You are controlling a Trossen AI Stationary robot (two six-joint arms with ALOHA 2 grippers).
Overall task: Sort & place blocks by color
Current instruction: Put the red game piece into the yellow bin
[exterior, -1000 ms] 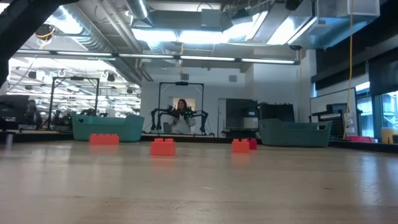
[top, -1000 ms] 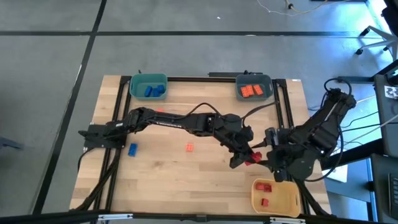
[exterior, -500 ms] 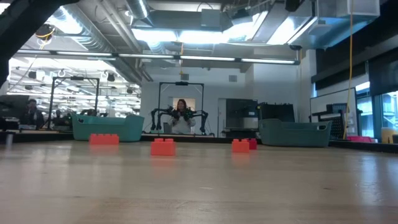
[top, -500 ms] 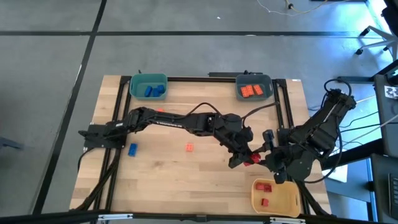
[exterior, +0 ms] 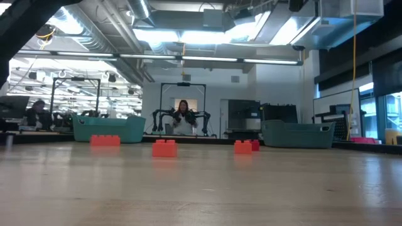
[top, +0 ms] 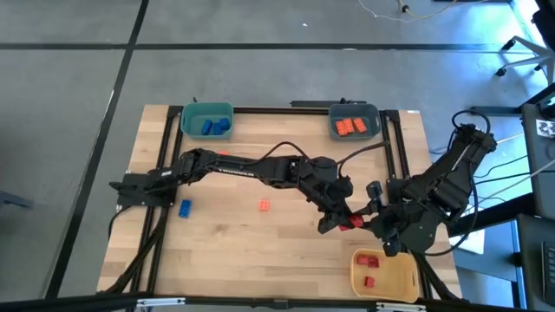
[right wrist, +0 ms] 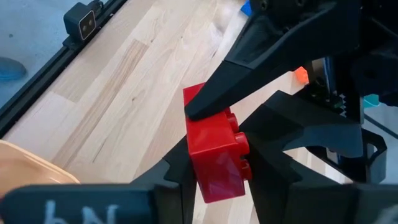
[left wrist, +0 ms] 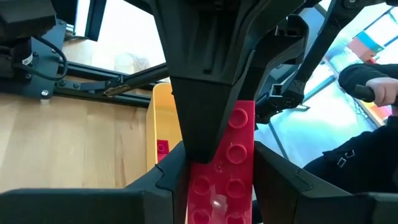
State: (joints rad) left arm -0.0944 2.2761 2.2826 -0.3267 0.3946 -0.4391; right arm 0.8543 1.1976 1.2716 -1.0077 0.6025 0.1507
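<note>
A red block (top: 349, 222) hangs above the table's right part, just beyond the yellow bin (top: 399, 279), caught between both grippers. My left gripper (top: 341, 220) reaches it from the table's left and is shut on it. My right gripper (top: 362, 222) comes from the right, with its fingers closed against it. The left wrist view shows the block's studded face (left wrist: 231, 155). A blue block (top: 185, 208) and an orange block (top: 264, 205) lie flat on the wood. My left gripper pinches one end of the red block (left wrist: 208, 190) between its two fingers, coming from the table's left and slanting slightly down. The block is clear of the table. My right gripper has the block's other end (right wrist: 214, 165) between its two fingers (right wrist: 177, 180), slanting down from the table's right, one on a plain side and one on the studded side.
The teal bin (top: 207, 112) at the far left holds blue blocks, and the grey-blue bin (top: 354, 112) at the far right holds orange ones. Red blocks lie in the yellow bin. The low view shows three orange-red blocks (exterior: 164, 148) standing on the table.
In the high view my right gripper's fingers have drawn in around the red block, and the gap between them has narrowed. My left gripper and the block have stayed in place.
</note>
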